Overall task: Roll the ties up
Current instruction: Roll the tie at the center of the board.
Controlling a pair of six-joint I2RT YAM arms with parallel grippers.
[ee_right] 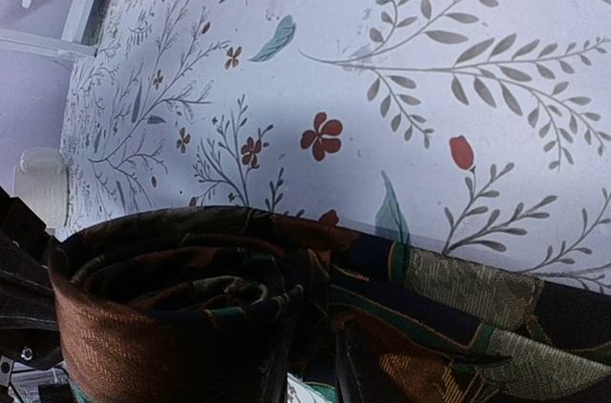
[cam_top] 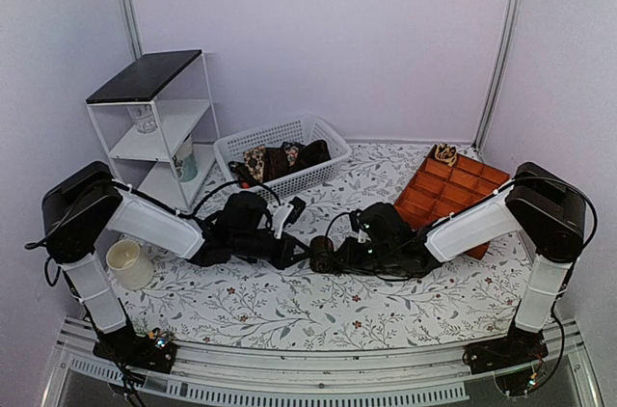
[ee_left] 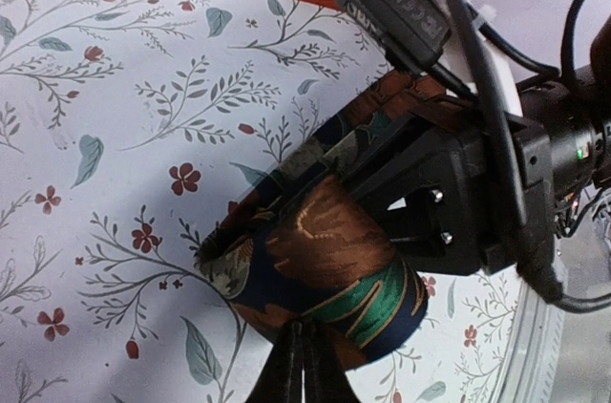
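One tie, dark blue with brown and green print, is wound into a roll on the floral cloth between both arms. In the left wrist view the roll lies on its side, and my left gripper is shut with its tips against the roll's lower edge. My right gripper is part open on the tie, whose loose end trails off to the right. Its fingers are mostly buried in the fabric. More ties lie heaped in the white basket.
An orange compartment tray sits at the right with a small rolled tie in its far corner. A white shelf unit stands at the back left. A white cup rests by the left arm.
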